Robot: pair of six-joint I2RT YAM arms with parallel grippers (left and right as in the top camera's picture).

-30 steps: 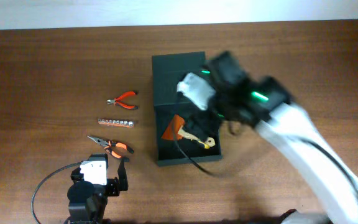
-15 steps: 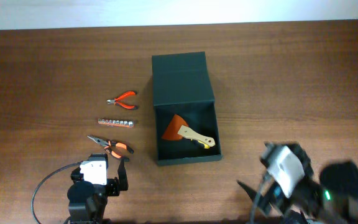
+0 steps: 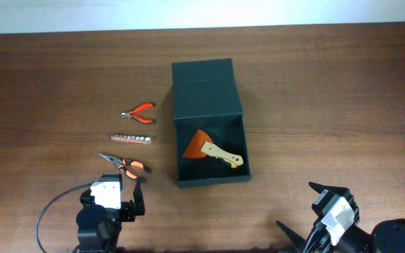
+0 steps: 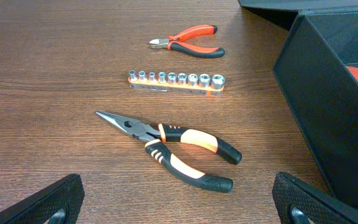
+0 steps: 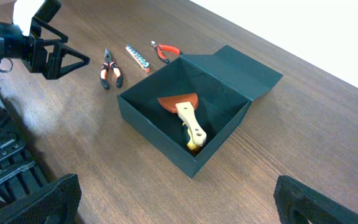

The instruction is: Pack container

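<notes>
The dark green-black container (image 3: 176, 151) stands open at the table's middle, its flap lid (image 3: 204, 88) laid back. An orange scraper with a wooden handle (image 3: 209, 149) lies inside; it also shows in the right wrist view (image 5: 184, 112). Long-nose pliers (image 4: 173, 148), a strip of sockets (image 4: 176, 81) and small red cutters (image 4: 188, 42) lie left of the container (image 4: 328, 124). My left gripper (image 3: 133, 197) is open and empty just in front of the pliers (image 3: 126, 166). My right gripper (image 3: 304, 218) is open and empty at the front right, well away from the container (image 5: 160, 134).
The socket strip (image 3: 131, 138) and red cutters (image 3: 140, 112) lie in a column behind the pliers. A black cable (image 3: 51, 207) loops by the left arm's base. The table's far edge meets a white wall (image 3: 202, 14).
My right arm has pulled back from over the container to the front right corner, empty. The scraper stays in the container. The left arm has not moved.
</notes>
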